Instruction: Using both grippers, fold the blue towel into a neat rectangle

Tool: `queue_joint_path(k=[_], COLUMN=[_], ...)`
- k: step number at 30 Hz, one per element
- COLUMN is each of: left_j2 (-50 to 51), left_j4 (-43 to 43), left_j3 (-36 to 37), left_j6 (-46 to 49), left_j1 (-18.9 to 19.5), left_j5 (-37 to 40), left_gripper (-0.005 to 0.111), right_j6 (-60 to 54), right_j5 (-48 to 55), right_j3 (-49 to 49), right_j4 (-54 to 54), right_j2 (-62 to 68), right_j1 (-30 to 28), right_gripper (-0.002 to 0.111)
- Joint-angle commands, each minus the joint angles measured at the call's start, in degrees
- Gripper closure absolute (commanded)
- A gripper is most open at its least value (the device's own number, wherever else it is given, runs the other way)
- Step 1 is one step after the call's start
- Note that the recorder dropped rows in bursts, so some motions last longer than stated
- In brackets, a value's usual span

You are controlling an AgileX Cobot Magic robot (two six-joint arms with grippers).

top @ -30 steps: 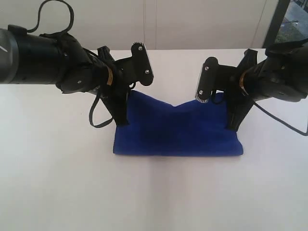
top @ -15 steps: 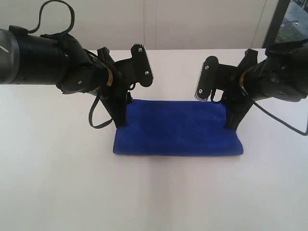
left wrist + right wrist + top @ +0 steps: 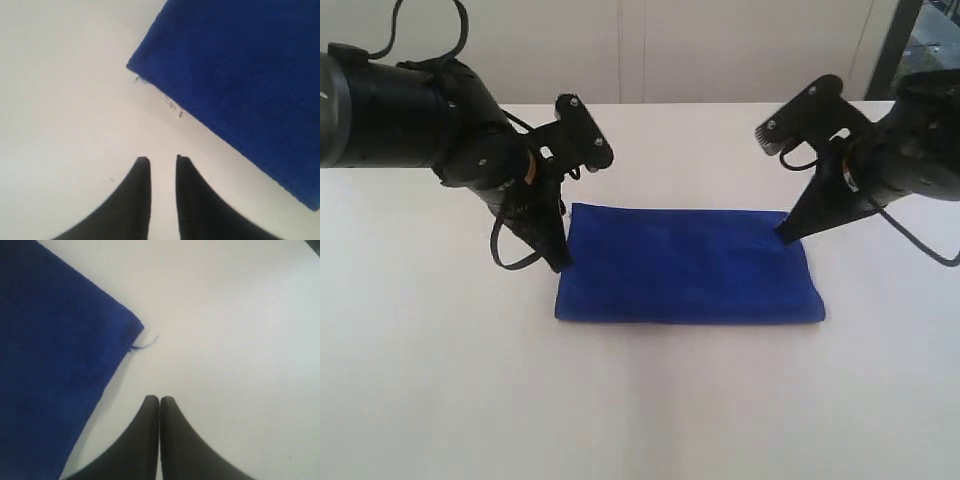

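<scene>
Deep-blue soft cloth towel [image 3: 688, 265] lies flat, folded to a rectangle, mid white tabletop [image 3: 640, 400]. Left black narrow-fingered gripper [image 3: 160, 159]: jaws a narrow gap apart, empty, just off a towel corner. Right black narrow-fingered gripper [image 3: 159, 398]: jaws pressed together, empty, near another corner.

Blue towel [image 3: 688, 265]: soft fuzzy matt cloth. Table [image 3: 640, 400]: smooth matt white surface.

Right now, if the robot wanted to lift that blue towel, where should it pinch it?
Probably the two far corners, one per gripper, each approached from its outer side. The blue towel lies flat on the table, so only edges and corners offer something to pinch, and the left gripper and right gripper sit just outside those corners.
</scene>
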Motion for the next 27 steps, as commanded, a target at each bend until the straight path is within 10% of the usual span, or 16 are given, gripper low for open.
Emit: queue_joint_path(k=[1,12,27], left_j2=[-1.1,2.6,6.5], left_j4=[-1.1,-40.4,-41.4], left_j3=[-3.3,-11.2,-11.2], left_j6=[-8.8,13.5,14.9], left_j1=[1.6,10.5,10.5], left_j5=[5.2,12.3,13.3], left_gripper=[0.105,0.107,0.107], right_j6=[1.2,-20.4,-20.6], right_j5=[5.1,11.4,-1.8], right_j3=[-2.1,-16.7,-21.4], right_j4=[7.2,32.1,32.1], right_j2=[-1.5,10.3,24.1], right_j1=[-0.4,-5.7,-8.5], right_gripper=[0.108,0.108,0.108])
